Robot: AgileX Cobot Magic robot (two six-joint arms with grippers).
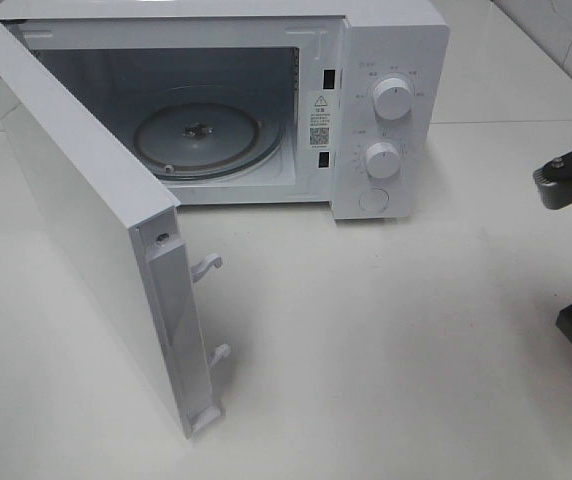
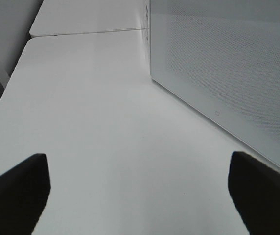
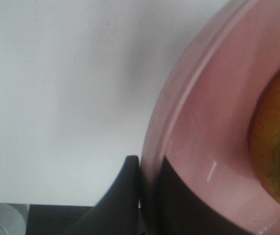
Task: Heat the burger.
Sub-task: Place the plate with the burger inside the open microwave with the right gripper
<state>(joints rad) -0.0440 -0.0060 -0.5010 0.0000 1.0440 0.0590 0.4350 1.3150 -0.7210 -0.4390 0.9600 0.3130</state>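
White table, open microwave, burger, plate

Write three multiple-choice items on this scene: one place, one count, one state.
1. The burger lies: A in the microwave; B on the bare table; C on the pink plate.
2. Knobs on the microwave's panel: A two; B one; C four.
3. The microwave door is: A shut; B open; C taken off.
Answers: 1 C, the bun sits on the plate's pink surface; 2 A, one knob above the other; 3 B, it stands wide, showing the glass turntable.
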